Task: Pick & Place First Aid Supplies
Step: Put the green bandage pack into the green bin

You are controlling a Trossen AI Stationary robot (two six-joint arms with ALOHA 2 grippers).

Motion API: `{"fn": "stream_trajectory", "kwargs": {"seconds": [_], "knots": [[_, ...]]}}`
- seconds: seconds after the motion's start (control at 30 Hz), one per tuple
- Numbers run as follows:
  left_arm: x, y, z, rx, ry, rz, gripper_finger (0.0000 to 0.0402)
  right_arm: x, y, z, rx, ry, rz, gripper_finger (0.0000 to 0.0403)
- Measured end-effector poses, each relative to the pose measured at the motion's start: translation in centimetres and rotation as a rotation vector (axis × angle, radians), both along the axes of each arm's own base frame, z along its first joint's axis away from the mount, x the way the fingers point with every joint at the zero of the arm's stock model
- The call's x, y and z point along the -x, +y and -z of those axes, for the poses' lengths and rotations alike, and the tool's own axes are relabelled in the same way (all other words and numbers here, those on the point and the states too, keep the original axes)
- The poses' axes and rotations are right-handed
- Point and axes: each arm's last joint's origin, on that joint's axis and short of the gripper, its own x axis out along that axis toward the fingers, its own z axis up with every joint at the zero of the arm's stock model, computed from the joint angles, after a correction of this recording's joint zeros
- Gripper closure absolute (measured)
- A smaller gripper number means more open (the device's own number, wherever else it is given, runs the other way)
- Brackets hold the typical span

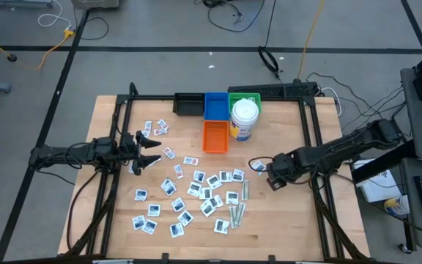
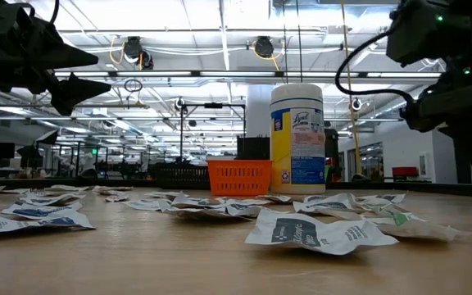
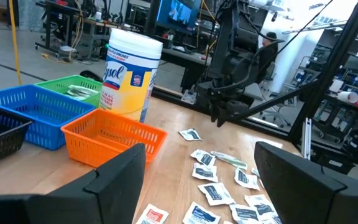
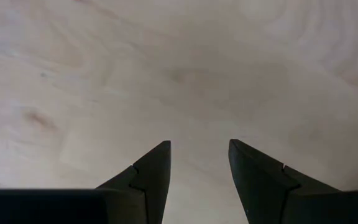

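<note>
Hovering | right end effector (image 1: 271, 178) open | packets (image 1: 204, 192) beside, apart

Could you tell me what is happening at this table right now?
Neither arm holds anything. The left gripper hangs open above the table's left side, the right gripper open over bare wood. White packets and grey-green strips lie scattered; the orange basket looks empty, and something pale lies in the green basket.
</note>
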Motion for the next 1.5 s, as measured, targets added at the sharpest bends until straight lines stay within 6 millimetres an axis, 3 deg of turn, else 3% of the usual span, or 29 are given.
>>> {"fn": "stream_trajectory", "kwargs": {"seconds": [0.4,0.97,1.27,1.5], "knots": [[0.0,0.0,0.0,0.000,0.000,0.000,0.0096,-4.8,0.9,-2.1,0.045,-0.049,0.103,0.0248],[0.0,0.0,0.0,0.000,0.000,0.000,0.0096,-14.1,2.9,-3.1,0.051,-0.098,0.253,0.0248],[0.0,0.0,0.0,0.000,0.000,0.000,0.0096,-15.2,4.3,-0.4,0.007,-0.039,0.283,0.0248],[0.0,0.0,0.0,0.000,0.000,0.000,0.0096,-15.1,4.6,0.0,0.013,-0.031,0.299,0.0248]]}}
